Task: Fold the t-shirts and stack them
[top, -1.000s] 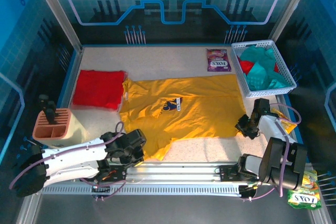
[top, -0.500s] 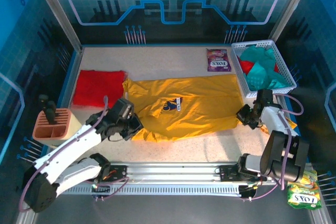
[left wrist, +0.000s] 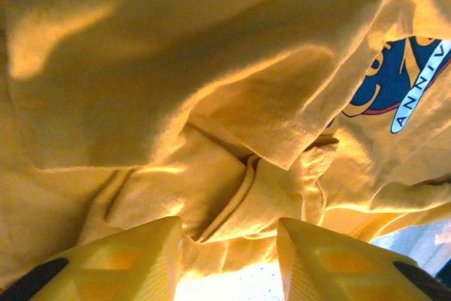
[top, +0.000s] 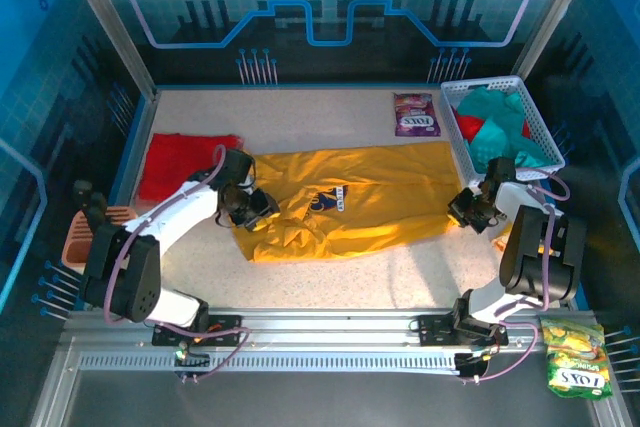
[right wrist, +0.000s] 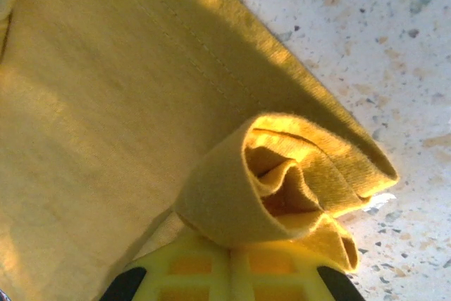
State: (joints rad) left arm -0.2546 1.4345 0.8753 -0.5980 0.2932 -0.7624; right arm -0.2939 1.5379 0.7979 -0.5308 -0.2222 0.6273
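The mustard-yellow t-shirt [top: 385,192] lies across the middle of the table, its near left part folded up and bunched. My left gripper [top: 256,211] hovers over that bunched part. In the left wrist view the left gripper [left wrist: 229,237] is open, with a rumpled fold [left wrist: 246,188] lying loose just ahead of the fingertips and the logo [left wrist: 409,79] at upper right. My right gripper [top: 466,211] is at the shirt's right edge. In the right wrist view the right gripper [right wrist: 232,244] is shut on a rolled fold of yellow cloth [right wrist: 282,174]. A red t-shirt [top: 175,162] lies at far left.
A white basket [top: 455,142] at the back right holds teal t-shirts [top: 500,112] and a red one [top: 470,129]. A purple packet [top: 415,114] lies beside it. A pink holder [top: 82,235] stands near left. A FOX'S packet [top: 572,355] lies off the table's front right.
My left arm swept from the near edge straight toward the back, dragging the shirt's near hem up over itself, then opened its jaws. The right gripper moved slightly farther away with the shirt's edge.
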